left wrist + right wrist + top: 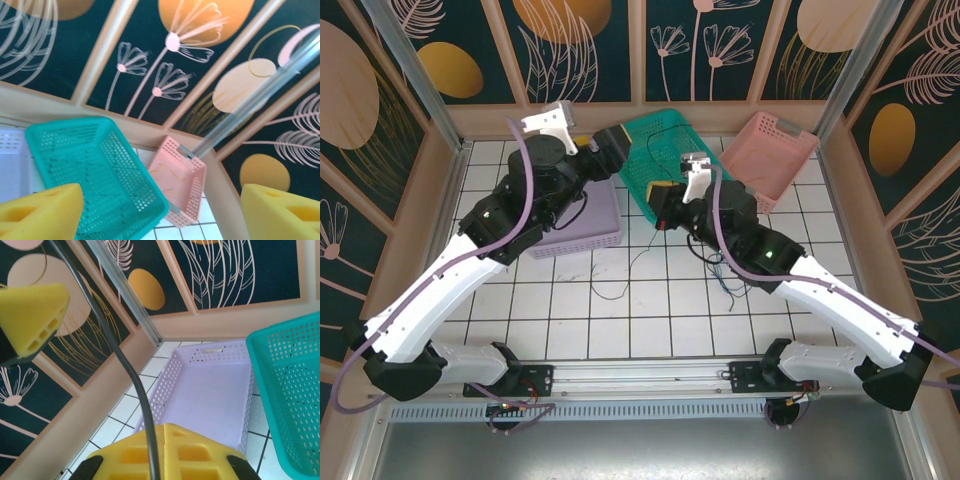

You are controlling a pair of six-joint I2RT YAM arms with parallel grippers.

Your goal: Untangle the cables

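Black cable (118,353) rises from between the yellow pads of the right tool (162,440), which are pressed together and pinching it. From that pinch the strand curves up and away toward the patterned wall. In the overhead view the right tool (665,203) hangs just in front of the green basket (642,150), at its near edge. Thin dark wire trails down from it onto the white-tiled tabletop (570,320), ending in loose squiggles in front of the basket. A blue cable (724,282) lies in a small loose tangle on the tiles, in front of the green basket and to its right, beside the right arm's forearm. A thin dark strand (665,128) also shows against the mesh inside the basket.

The left tool (162,200) is spread wide, its two yellow pads far apart with nothing between them. From above, the left tool (610,140) sits at the green basket's left rim.

A lavender basket (210,390) stands just left of the green one, partly under the left arm. A pink basket (177,182) tilts against the back corner, just right of the green basket.
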